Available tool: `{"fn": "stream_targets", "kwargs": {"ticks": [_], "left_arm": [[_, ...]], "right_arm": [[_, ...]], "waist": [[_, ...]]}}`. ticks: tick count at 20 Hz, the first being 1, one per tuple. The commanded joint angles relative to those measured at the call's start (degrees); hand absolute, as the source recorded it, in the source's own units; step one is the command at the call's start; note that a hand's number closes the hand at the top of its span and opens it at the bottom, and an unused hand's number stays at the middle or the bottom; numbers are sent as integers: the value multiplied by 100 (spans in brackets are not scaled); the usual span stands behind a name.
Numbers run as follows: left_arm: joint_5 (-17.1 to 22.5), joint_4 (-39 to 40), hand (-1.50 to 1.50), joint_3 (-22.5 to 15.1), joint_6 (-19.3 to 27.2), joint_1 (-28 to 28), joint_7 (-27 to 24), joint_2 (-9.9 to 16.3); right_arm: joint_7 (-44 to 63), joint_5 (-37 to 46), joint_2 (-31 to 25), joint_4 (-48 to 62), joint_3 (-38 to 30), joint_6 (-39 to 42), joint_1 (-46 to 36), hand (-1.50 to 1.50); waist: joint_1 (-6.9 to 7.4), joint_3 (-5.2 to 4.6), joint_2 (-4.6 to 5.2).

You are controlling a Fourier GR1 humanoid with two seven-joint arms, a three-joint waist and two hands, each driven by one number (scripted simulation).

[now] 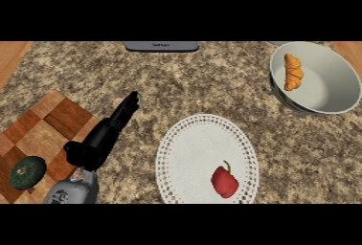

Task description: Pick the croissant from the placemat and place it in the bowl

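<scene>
Across the whole view runs the surface (212,81), speckled brown-beige stone, with a wood strip at the far left edge and another at the far right corner. Room beyond it doesn't show; only a grey flat object (161,46) sits at the far edge, can't tell what it is.

Next by size: checkered wooden board (50,129) at left, with a dark green squash (27,171) on its near part. White lacy placemat (206,160) sits centre-near, carrying only a red pepper (225,182) at its near right. No croissant on it.

Bowl (332,81), pale with a grey wall, sits far right, well apart from the placemat. Croissant (293,72) lies inside it, against the left inner wall.

Left robot hand (106,136) hangs over the board's right edge, fingers straight and pointing away toward far-right, holding nothing. It is well apart from bowl and placemat. Right robot hand not in view.

Judgement: the place step looks done, since the croissant is already in the bowl. Task reads as essentially complete. Next move calls for nothing on the croissant; at most, keep both arms away from the bowl rim so it doesn't get nudged. Pepper and squash are distractors, leave them.
</scene>
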Motion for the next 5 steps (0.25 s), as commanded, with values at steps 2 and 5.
{"fn": "stream_targets", "kwargs": {"ticks": [2,5], "left_arm": [[-53,45,0,20,29,-164,8,-15],[97,-204,0,57,-51,-110,308,19]], "right_arm": [[-602,-266,-766,457,-289,874,647,-150],[-936,-409,-775,621,-370,1219,866,-150]], "waist": [[19,14,28],[50,14,12]]}}
